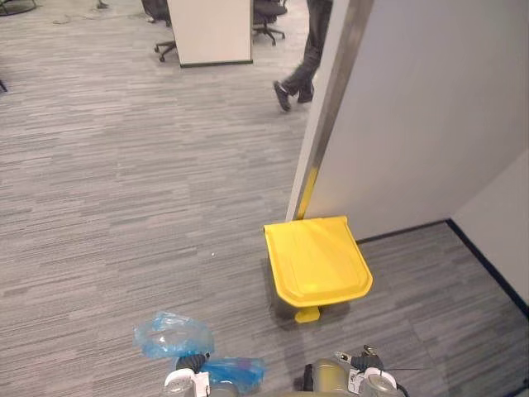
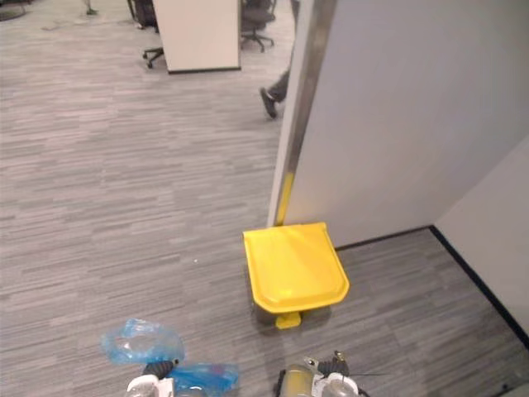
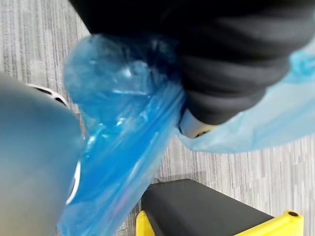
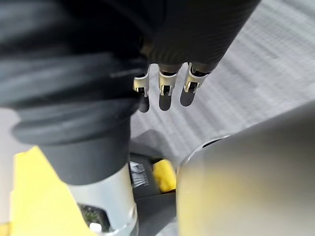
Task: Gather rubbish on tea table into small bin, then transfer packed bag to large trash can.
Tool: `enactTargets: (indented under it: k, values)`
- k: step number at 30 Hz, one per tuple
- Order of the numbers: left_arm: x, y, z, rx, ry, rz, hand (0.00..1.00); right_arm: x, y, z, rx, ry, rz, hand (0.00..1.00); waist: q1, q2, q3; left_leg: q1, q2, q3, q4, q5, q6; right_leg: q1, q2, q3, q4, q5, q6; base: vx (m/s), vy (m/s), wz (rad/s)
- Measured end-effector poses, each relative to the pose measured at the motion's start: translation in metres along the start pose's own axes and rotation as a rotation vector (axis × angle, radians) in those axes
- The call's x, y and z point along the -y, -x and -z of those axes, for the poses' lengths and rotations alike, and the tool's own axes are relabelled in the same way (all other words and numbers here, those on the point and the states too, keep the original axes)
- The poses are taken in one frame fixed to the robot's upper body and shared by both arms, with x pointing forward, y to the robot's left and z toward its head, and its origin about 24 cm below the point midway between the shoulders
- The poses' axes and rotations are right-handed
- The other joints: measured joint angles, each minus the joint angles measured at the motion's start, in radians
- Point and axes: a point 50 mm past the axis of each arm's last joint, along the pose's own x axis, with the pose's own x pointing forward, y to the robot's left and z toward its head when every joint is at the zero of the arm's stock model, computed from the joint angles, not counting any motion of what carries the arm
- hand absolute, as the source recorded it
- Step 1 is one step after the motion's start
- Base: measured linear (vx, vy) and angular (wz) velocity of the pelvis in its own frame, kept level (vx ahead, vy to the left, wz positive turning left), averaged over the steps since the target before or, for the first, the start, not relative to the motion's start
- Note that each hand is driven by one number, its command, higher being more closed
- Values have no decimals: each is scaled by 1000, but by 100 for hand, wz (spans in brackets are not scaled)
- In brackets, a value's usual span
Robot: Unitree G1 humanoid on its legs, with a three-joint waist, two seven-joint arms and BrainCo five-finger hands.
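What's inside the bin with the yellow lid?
Nothing inside shows: the yellow lid is shut over it. Only a yellow pedal peeks out underneath.

The trash can (image 1: 318,260) is bright yellow on top and black below. The bag (image 1: 173,335) is see-through blue. The carpet (image 1: 124,207) is grey with thin stripes.
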Motion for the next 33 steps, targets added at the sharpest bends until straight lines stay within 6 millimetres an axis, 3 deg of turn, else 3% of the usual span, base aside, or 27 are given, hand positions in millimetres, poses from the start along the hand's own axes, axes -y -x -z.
enactTargets:
  k: [1,2,4,5,7,10,13,16,18,21,23,24,25,26,27,29,30,31,33]
  values:
    - [1,0,-1,3,1,1,100,0,0,-2,1,3,0,0,2,0,4,0,4,-4,47,-36,-25,-4,11,-27,-75,13,-4,340,-134,6]
    - [7,-1,-3,7,8,16,100,2,-1,-4,6,8,6,0,6,17,13,6,25,-13,91,-75,-47,16,20,-49,-83,42,-29,352,-124,-2]
    - [14,-2,-12,27,12,31,100,2,-4,-15,31,-4,16,0,9,46,50,4,36,-41,110,-67,-53,13,28,-50,-34,15,-27,283,-92,3]
    - [16,-2,-14,33,14,36,100,3,-4,-16,33,-11,19,0,6,44,54,6,31,-49,112,-66,-55,6,26,-46,-11,8,-28,248,-112,20]
    - [22,-3,-20,49,19,51,100,3,-3,-17,47,-29,23,0,6,34,65,39,31,-95,129,-65,-53,-12,9,-43,127,-87,-27,231,-128,22]
    - [32,-3,-24,57,33,74,100,3,-3,-17,45,-27,22,0,8,35,62,46,50,-124,131,-62,-49,-19,0,-75,197,-161,-26,225,-128,23]
    - [38,-2,-26,60,64,80,100,2,-4,-20,48,-18,17,0,9,40,57,34,71,-124,104,-37,-38,-25,21,-89,173,-156,-34,197,-131,1]
    - [44,-1,-26,61,71,96,100,-3,-3,-20,54,53,-5,0,4,47,24,40,92,-139,-5,5,-79,-26,30,-122,130,-129,-50,132,-74,20]
    - [45,-1,-30,76,64,107,100,-11,-2,-23,71,102,-39,0,8,45,15,41,98,-140,-31,14,-95,-26,31,-131,119,-122,-62,61,-40,22]
    - [47,-1,-34,96,43,118,100,-41,1,-40,154,260,-145,0,15,35,-31,14,103,-142,-68,20,-106,-62,44,-128,96,-98,-75,-20,-49,1]
    - [43,-1,-41,131,-5,118,100,-67,10,-78,310,312,-219,0,17,31,-48,-25,102,-154,-98,27,-119,-103,53,-115,72,-67,-73,-71,-77,7]
    - [42,-1,-42,136,-11,117,100,-70,11,-86,339,314,-225,0,18,30,-49,-32,104,-158,-99,28,-120,-109,55,-115,67,-61,-68,-97,-99,8]
    - [41,-2,-48,160,-37,120,100,-76,17,-117,454,322,-238,0,21,33,-48,-67,115,-167,-87,27,-119,-118,63,-117,38,-33,-29,-111,-109,7]
    - [38,-2,-52,180,-63,118,100,-77,22,-142,540,324,-235,0,26,33,-46,-81,125,-168,-83,27,-119,-119,74,-120,21,-17,-19,-116,-113,8]
    - [38,-2,-53,186,-72,119,100,-77,23,-150,565,325,-230,0,28,32,-46,-85,127,-168,-82,27,-118,-120,77,-120,19,-14,-23,-150,-154,1]
    - [40,0,-65,246,-95,132,100,-67,32,-204,717,338,-180,0,43,26,-43,-125,135,-184,-80,-6,-88,-165,88,-115,19,5,0,-161,-158,-4]
    - [39,0,-72,271,-100,132,100,-63,36,-221,761,331,-158,0,46,17,-34,-145,135,-194,-80,-8,-95,-183,89,-113,19,12,14,-131,-128,-1]
    - [38,0,-75,282,-99,132,100,-61,37,-228,778,326,-146,0,48,14,-26,-148,136,-197,-80,-8,-95,-185,91,-113,15,14,20,-160,-185,6]
    - [39,3,-85,328,-92,136,100,-49,43,-254,832,309,-99,0,49,9,-5,-169,149,-234,-90,-8,-94,-182,118,-134,-33,-4,92,-142,-247,15]
